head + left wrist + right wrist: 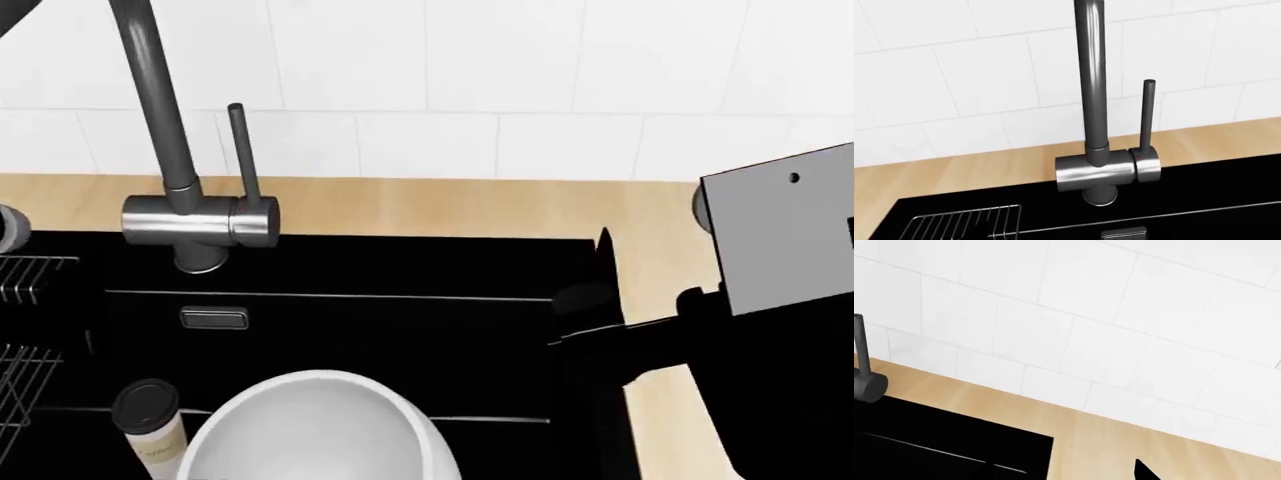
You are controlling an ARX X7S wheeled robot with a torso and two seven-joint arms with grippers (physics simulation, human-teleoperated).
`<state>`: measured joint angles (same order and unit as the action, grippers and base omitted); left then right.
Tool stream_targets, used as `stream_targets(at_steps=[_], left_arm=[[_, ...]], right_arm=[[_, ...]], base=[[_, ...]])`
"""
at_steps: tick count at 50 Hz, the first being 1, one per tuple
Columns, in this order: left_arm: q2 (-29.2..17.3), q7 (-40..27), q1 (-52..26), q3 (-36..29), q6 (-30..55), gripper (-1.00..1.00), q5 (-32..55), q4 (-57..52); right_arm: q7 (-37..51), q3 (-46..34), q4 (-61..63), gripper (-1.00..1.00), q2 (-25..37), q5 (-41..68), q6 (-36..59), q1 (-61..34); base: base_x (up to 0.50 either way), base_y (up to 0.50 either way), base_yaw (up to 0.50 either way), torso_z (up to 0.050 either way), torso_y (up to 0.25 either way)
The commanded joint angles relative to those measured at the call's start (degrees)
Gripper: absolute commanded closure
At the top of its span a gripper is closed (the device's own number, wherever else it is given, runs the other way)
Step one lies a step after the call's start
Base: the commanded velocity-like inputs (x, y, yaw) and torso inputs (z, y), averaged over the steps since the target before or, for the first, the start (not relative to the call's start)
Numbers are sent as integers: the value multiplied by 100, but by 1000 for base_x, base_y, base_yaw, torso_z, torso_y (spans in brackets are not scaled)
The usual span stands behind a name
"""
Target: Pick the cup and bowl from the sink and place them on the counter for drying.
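Note:
Low in the head view, the large white bowl [320, 432] rests in the black sink [400, 270]. Touching its left side stands the slim cream cup [150, 428] with a dark lid. My right gripper [590, 272] hovers over the sink's right rim, well to the right of the bowl, open and empty. One of its black fingertips [1145, 472] shows over the beige counter [1107, 440] in the right wrist view. My left gripper's fingers appear at the left edge of the head view; its wrist camera faces the faucet [1097, 125] and the sink's back edge [1201, 185].
The grey faucet [174, 150] and its lever rise at the sink's back left. A wire rack [20, 320] hangs on the left side of the basin [961, 222]. Counter strips [441, 208] run behind and right of the sink, below the white tiled wall [534, 70].

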<state>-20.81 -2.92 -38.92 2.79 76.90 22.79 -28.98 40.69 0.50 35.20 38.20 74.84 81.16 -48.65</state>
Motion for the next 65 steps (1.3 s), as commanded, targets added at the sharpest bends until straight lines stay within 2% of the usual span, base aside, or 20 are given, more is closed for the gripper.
stream_targets(at_steps=[1,3,5,13,15,16,17,18,29,41,54,59,65], left_arm=[[67,31,48,10,-58,-100,17,20],[197,-89,14,-158,-103,-100,-57,91],[304,-187,-38,-281,-130,-100,-115,162],[527,-375,-96,-573,-293,-100,-245,388],[472,-344,-77,-530,-282,-100,-220,360],[349,-250,-39,-395,-217,-100,-145,269],[-32,51,81,6,-51,-100,67,37],[-78,87,99,56,-37,-100,94,13],[-204,163,208,190,-81,-100,154,-5],[-231,159,248,199,-118,-100,160,22],[69,-128,140,-156,-246,-100,-6,212],[9,-93,200,-63,-243,-100,35,175],[305,-342,147,-358,-375,-100,-117,342]], right_arm=[[173,-81,-348,-100,-296,572,159,-187],[341,-171,-611,-100,-451,852,269,-362],[122,-543,-598,-100,-476,724,407,-626],[701,-1292,-1508,-100,-845,2120,705,-1081],[784,-1504,-1610,-100,-913,2305,690,-1224],[815,-1582,-1662,-100,-931,2397,666,-1255],[901,-1852,-1793,-100,-961,2609,733,-1311],[889,-1909,-1816,-100,-992,2676,682,-1295],[-90,-2482,-2034,-100,-1323,1596,456,-1157],[-1168,-3233,-2496,-100,-1379,256,-49,-1143],[-1765,-3863,-3043,-100,-1446,-548,-519,-1128],[-1915,-3985,-3190,-100,-1479,-719,-723,-1042],[-2151,-4201,-3456,-100,-1502,-987,-971,-943]], base=[[0,0,0,0,0],[0,0,0,0,0],[0,0,0,0,0],[0,0,0,0,0],[0,0,0,0,0],[0,0,0,0,0],[0,0,0,0,0],[0,0,0,0,0],[0,0,0,0,0],[0,0,0,0,0],[0,0,0,0,0],[0,0,0,0,2],[0,0,0,0,0]])
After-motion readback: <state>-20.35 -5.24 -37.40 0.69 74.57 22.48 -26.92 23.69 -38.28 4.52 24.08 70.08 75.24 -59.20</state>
